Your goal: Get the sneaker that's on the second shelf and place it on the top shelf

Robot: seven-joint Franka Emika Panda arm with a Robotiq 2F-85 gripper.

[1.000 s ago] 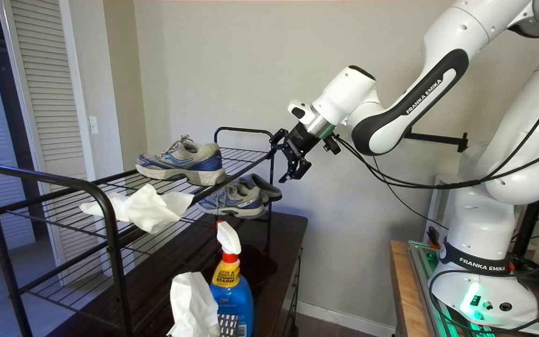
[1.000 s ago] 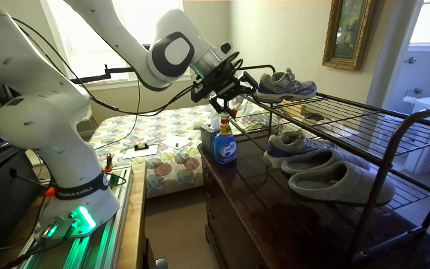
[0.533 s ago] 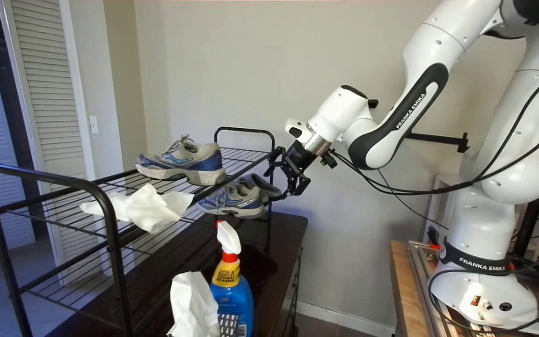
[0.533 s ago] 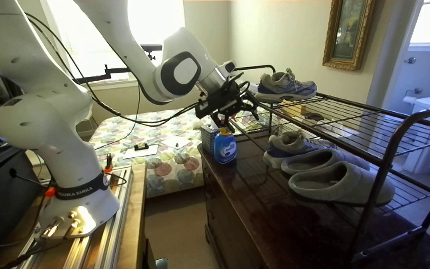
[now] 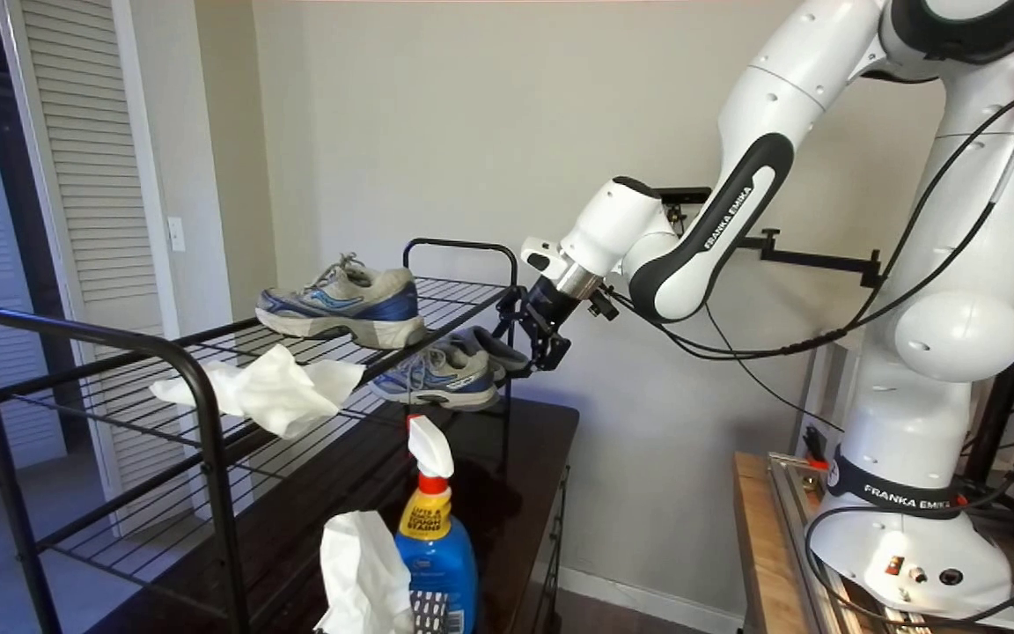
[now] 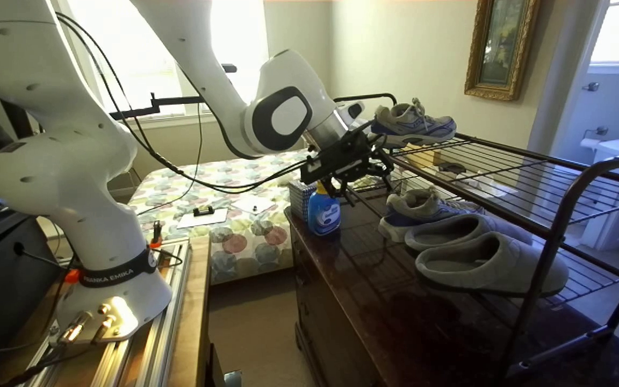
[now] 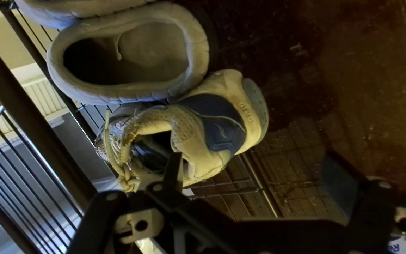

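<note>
The sneaker (image 5: 441,379), grey with blue patches and a whitish sole, stands on the second shelf (image 6: 599,263) of the black rack. It also shows in an exterior view (image 6: 414,208) and in the wrist view (image 7: 217,123). My gripper (image 6: 368,189) is open and empty, in front of the rack just below the top shelf's front rail, close to the sneaker's heel end. In the wrist view, one finger overlaps the sneaker's opening and the other is over dark wood; contact cannot be told. The top shelf (image 6: 524,164) bears a similar sneaker (image 5: 344,304).
Grey slippers (image 6: 487,266) stand beside the sneaker on the second shelf. A blue spray bottle (image 6: 324,212) and a tissue box (image 6: 300,201) stand on the dark dresser (image 6: 352,258). Crumpled white paper (image 5: 274,392) lies on the top shelf. The top shelf's front rail is close to my gripper.
My gripper has moved down and toward the rack, nearer to the sneaker. It stays open. The shoes have not moved. The light on the robot base went from green to whitish.
</note>
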